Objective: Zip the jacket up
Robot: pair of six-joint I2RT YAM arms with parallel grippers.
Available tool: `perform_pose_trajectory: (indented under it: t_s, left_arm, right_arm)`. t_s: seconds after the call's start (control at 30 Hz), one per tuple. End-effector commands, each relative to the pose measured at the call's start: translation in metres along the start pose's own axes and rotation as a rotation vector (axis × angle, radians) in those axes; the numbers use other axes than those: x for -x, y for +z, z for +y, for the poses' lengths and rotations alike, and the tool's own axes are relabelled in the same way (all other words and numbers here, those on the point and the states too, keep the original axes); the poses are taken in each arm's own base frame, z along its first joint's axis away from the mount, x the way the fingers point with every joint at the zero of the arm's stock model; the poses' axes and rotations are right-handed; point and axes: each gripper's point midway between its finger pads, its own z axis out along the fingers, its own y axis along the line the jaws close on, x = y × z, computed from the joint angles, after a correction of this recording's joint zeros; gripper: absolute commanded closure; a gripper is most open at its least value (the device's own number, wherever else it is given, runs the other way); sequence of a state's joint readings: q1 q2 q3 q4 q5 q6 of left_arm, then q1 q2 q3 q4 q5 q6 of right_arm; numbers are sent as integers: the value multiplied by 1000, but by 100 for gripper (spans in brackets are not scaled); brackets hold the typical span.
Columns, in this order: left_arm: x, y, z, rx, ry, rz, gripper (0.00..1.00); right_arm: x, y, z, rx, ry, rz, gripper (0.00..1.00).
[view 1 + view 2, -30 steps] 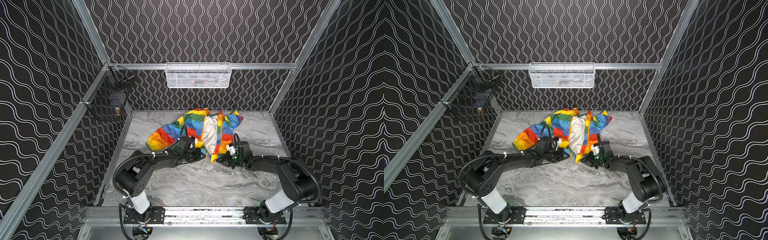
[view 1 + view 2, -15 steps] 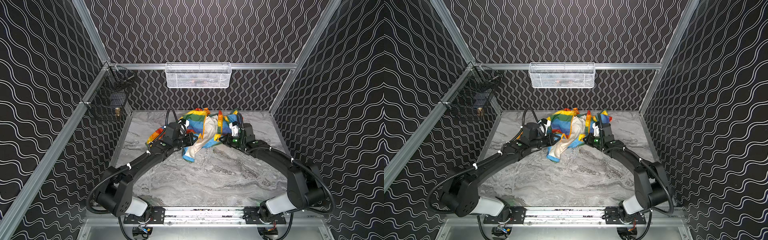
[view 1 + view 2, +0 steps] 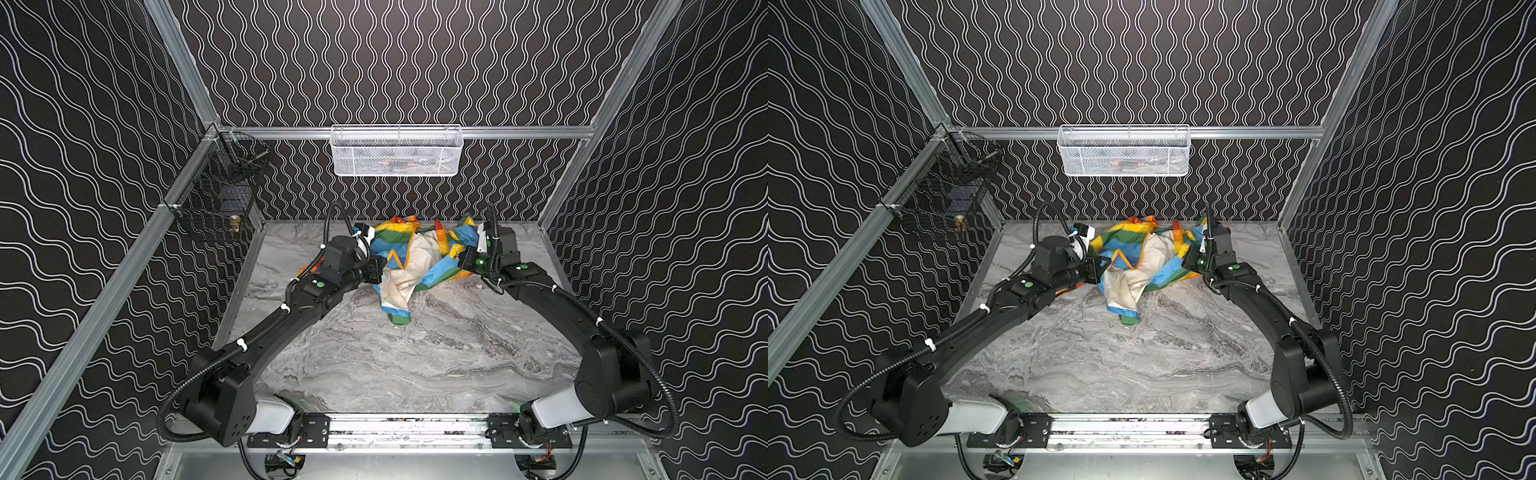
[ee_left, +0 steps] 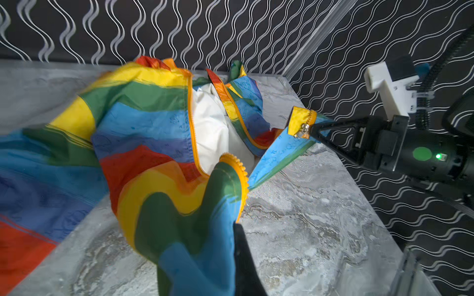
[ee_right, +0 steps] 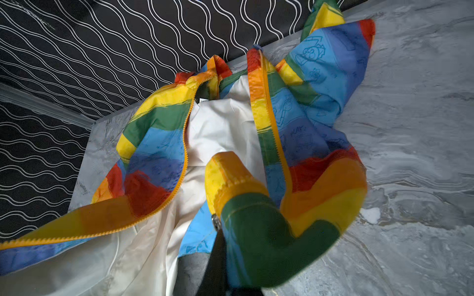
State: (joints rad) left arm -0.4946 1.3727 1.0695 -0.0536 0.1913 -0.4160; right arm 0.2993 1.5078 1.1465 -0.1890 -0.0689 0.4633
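The jacket (image 3: 399, 245) (image 3: 1125, 245) lies bunched at the back of the table, its rainbow front open and its white lining showing. My left gripper (image 3: 384, 268) (image 4: 230, 256) is shut on the jacket's left front hem corner, which is green and blue with orange zipper teeth. My right gripper (image 3: 459, 255) (image 5: 225, 253) is shut on the right front hem corner, beside the small metal zipper slider (image 5: 216, 221) (image 4: 298, 132). Both corners are held off the table and apart. The two orange zipper edges (image 5: 184, 133) run separately up to the collar.
A white wire basket (image 3: 397, 151) hangs on the back wall above the jacket. A black wire cage (image 3: 220, 199) is fixed to the left rail. The marble table (image 3: 395, 365) stretches toward the front, with patterned walls on three sides.
Both arms have stretched from mid-table toward the back wall, carrying the hem corners up and back. The jacket is now bunched closer to the wall, with a lining flap hanging forward.
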Motion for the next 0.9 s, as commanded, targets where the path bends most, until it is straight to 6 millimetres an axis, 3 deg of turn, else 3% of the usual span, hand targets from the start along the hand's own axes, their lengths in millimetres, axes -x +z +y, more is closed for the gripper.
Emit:
perform_pose_trajectory:
  t_s: [0.0,0.37,0.53,0.87]
  left_arm:
    - [11,-7,6,18,23,-42,100]
    - [28,-25,6,-11,-13,-114,100]
    - [26,-18,-3,-71,7,-83,100]
    - [20,-9,-1,-80,1,-47,100]
  right_arm:
    - [6,-4,-11,-54,47,-24,100]
    - [-7,-10,4,121,58,11,100]
    - [-1,-23,14,181,36,-50,100]
    - [-14,-11,18,217,42,23,100]
